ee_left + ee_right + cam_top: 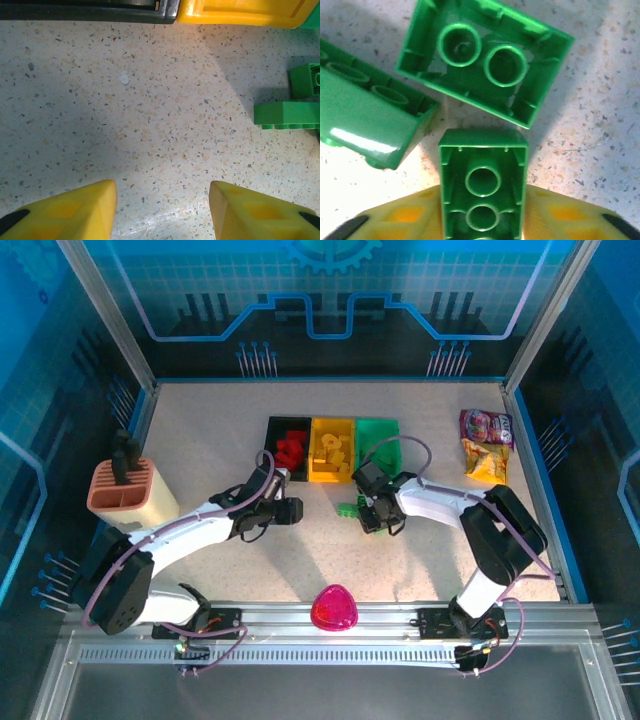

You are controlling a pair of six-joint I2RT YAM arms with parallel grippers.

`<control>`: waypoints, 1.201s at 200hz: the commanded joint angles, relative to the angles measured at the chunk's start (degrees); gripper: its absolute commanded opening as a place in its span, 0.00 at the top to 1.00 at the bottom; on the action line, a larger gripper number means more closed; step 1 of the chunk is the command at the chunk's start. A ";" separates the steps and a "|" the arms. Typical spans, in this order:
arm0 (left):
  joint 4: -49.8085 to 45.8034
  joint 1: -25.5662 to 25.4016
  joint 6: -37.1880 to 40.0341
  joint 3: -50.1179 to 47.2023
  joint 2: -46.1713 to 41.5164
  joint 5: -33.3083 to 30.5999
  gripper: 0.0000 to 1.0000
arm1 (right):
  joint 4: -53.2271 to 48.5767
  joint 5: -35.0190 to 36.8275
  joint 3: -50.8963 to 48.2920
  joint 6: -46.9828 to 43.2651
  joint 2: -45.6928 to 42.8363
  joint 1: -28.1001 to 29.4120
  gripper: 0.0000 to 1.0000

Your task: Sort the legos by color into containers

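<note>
At the bottom centre of the right wrist view, my right gripper is pinched onto a green lego brick, its hollow underside facing the camera; two loose green bricks lie just above it. Overhead, I see them mid-frame, just below the green bin. My left gripper stands part open over speckled tabletop, holding nothing.

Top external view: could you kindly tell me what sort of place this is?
Probably an enclosed robot test cell: a speckled beige tabletop, silver aluminium frame posts and blue circuit-patterned wall panels surround the white left arm and white right arm.
</note>
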 commanded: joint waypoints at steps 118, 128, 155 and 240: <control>0.98 -4.06 -1.53 -2.63 -1.58 -3.92 0.51 | -10.69 5.00 16.18 -5.59 -7.40 -6.61 0.71; 1.17 -4.63 -1.91 -2.97 -1.69 -4.18 0.51 | -10.92 4.83 18.46 -6.36 -6.26 -7.89 0.71; 2.12 -6.55 -3.20 -4.51 -2.30 -4.46 0.52 | -11.64 3.32 24.94 -8.00 -2.39 -10.94 0.71; 8.41 -12.29 -4.66 -12.31 -12.20 -6.28 0.50 | -13.21 -3.91 39.87 -8.12 13.05 -15.02 0.68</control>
